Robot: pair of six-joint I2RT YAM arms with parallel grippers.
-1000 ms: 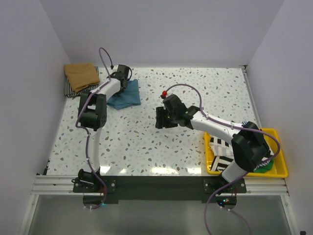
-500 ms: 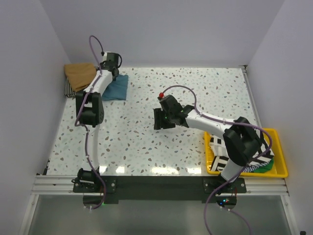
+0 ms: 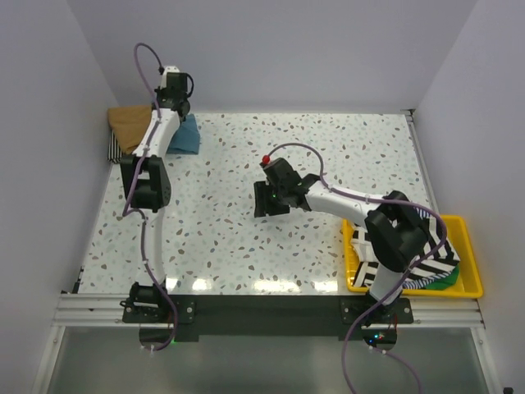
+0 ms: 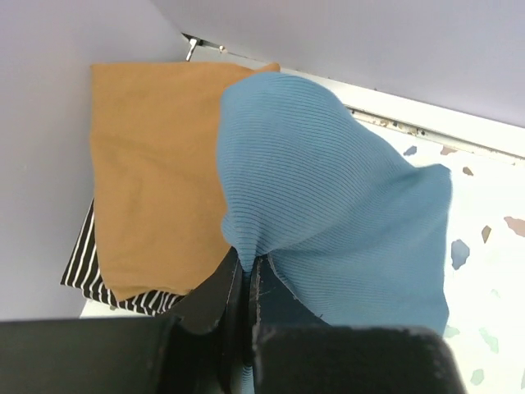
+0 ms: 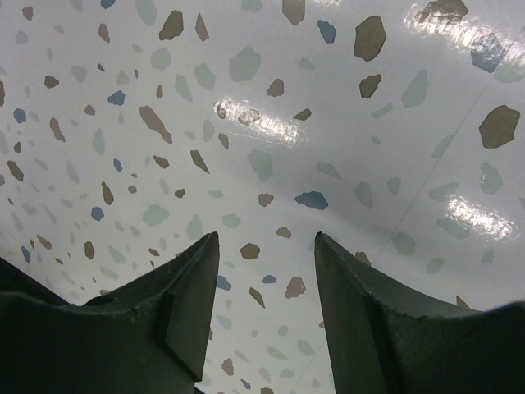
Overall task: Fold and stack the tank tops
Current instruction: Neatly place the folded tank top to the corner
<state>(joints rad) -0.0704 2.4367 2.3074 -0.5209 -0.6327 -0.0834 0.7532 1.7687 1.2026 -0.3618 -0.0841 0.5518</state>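
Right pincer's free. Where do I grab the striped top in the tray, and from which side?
Probably pinch the bunched upper folds of the striped top from straight above. It lies heaped in the tray, whose walls block a sideways approach. The right pincer is open over the table.

The speckled table [image 3: 246, 238] bears 2 striped tank tops [image 3: 115, 151] and 1 yellow tray [image 3: 410, 292].

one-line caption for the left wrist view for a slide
Left gripper pinches the teal tank top near the tan tank top lying on a striped one.
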